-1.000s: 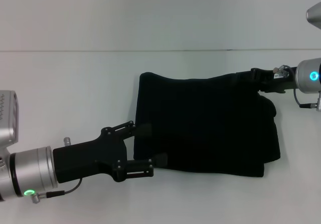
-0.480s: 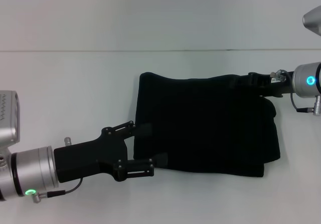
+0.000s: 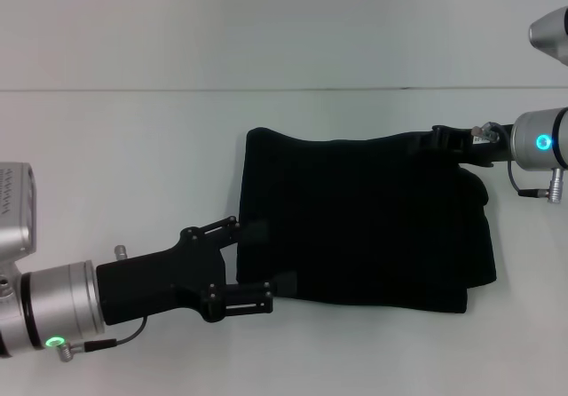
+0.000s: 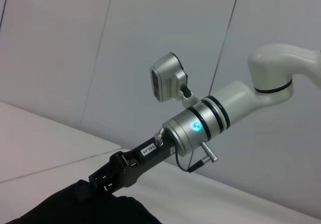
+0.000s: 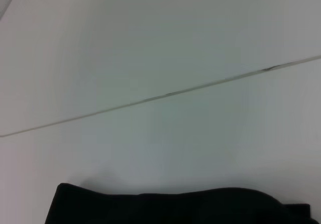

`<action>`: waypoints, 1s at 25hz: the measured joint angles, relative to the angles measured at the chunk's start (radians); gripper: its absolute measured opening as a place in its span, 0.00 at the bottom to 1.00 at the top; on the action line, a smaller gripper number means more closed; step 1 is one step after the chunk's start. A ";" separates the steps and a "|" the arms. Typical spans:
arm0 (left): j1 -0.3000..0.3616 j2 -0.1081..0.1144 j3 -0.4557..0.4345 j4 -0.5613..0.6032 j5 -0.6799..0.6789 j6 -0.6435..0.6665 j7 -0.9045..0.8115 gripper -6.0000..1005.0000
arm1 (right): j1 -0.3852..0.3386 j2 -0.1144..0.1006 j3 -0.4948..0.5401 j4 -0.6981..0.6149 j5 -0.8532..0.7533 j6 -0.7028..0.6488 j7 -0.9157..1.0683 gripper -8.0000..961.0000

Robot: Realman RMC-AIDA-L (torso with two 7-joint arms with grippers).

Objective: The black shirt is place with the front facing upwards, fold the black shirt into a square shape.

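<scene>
Two end effectors flank the black shirt [image 3: 359, 218], which lies folded into a rough rectangle right of centre on the white bench [image 3: 133, 147]. At lower left, the left end effector [image 3: 266, 256] spreads its fingers apart at the cloth's edge. At upper right, the right end effector [image 3: 448, 138] meets the top corner; its fingers I cannot tell. Soft, limp cotton will sag, so corners and hems look best to pinch.

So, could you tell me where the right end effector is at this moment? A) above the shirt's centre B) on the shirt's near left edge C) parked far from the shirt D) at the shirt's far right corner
D: the right end effector sits at the far right corner of the black shirt, while the left end effector is at the near left edge.
</scene>
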 joint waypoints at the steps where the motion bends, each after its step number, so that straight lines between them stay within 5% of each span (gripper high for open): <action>1: -0.001 0.000 0.000 -0.002 0.000 0.000 0.000 0.88 | 0.000 0.001 0.001 0.000 0.000 0.000 0.000 0.47; 11: 0.000 0.001 -0.001 -0.004 0.000 0.000 0.000 0.88 | 0.000 0.000 0.000 -0.004 0.001 -0.004 -0.009 0.15; 25: 0.003 0.001 -0.001 -0.004 0.000 0.000 0.000 0.88 | -0.074 -0.016 0.006 -0.057 0.161 -0.048 -0.023 0.08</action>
